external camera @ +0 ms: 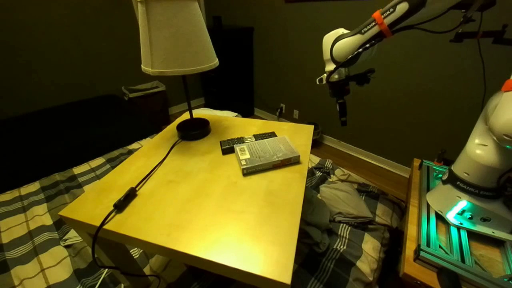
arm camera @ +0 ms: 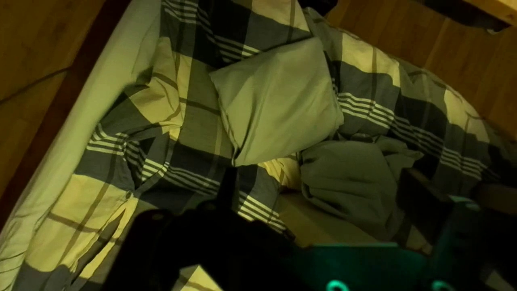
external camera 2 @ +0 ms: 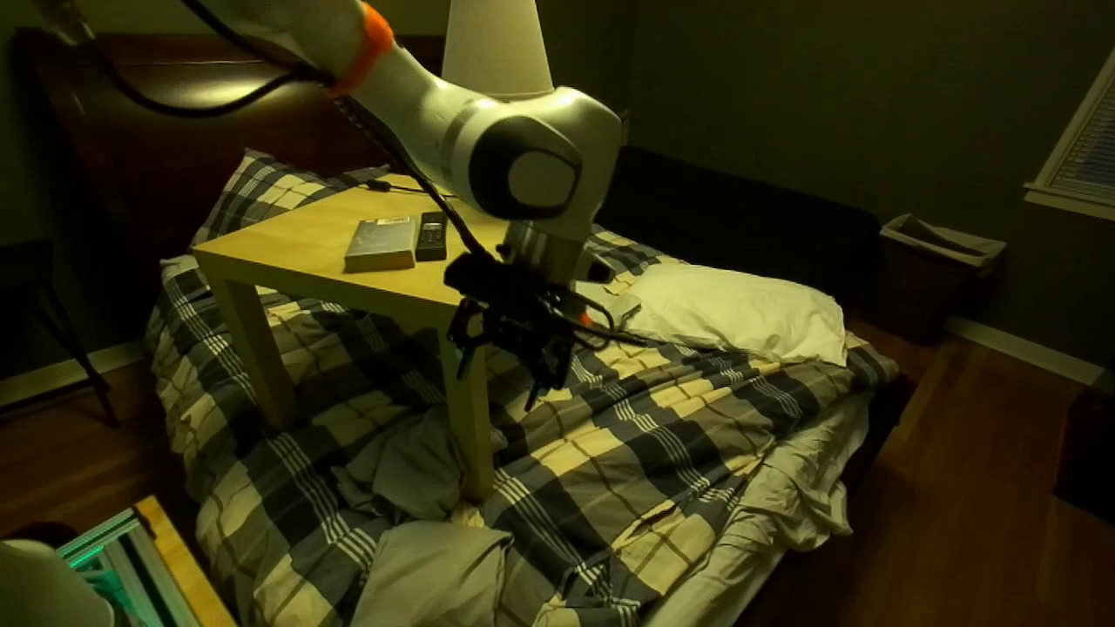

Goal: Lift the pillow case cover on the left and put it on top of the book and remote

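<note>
the gripper (external camera 2: 496, 388) hangs over the plaid bedding (external camera 2: 662, 435), its jaws spread apart. on that bedding, in the wrist view, a pale gray pillow case cover (arm camera: 278, 101) lies on the left, just beside a darker gray cloth (arm camera: 343, 178) on the right. in an exterior view, the book (external camera: 267, 153) and the remote (external camera: 249, 139) lie side by side toward the far right of the table (external camera: 180, 200), with a lamp (external camera: 180, 48) at the far left.
</note>
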You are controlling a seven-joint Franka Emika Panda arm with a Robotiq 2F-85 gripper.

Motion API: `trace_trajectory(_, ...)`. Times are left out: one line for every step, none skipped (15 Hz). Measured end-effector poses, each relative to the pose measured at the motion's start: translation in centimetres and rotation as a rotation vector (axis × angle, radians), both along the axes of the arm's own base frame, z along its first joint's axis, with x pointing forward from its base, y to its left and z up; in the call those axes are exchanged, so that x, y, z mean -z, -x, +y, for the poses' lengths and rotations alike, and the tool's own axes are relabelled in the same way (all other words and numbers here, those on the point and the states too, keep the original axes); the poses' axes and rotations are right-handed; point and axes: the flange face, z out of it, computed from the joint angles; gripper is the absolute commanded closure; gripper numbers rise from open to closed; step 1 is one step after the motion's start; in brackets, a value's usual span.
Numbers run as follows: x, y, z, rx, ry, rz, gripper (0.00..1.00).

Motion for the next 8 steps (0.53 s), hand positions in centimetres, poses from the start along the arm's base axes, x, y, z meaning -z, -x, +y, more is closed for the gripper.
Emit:
trace_trajectory(1.7,0.6,-1.4,-0.002,-0.021,0.007,0.00)
trace_trajectory(3.3,1.2,-2.7,0.000,-0.041,0.013,0.00)
trace_trajectory(4.9,1.8,-3.9,0.010,-0.058,0.018,0.00)
trace_trajectory(6.2,2.5,-4.8,0.031,-0.087,0.030,0.00)
trace_trajectory(7.2,3.0,-5.6,0.046,-0.113,0.042,0.00)
trace_trajectory(7.8,3.3,-6.1,0.055,-0.127,0.049,0.00)
trace_trajectory(8.1,3.3,-6.2,0.060,-0.131,0.052,0.00)
trace_trajectory(8.1,3.3,-6.1,0.060,-0.133,0.051,0.00)
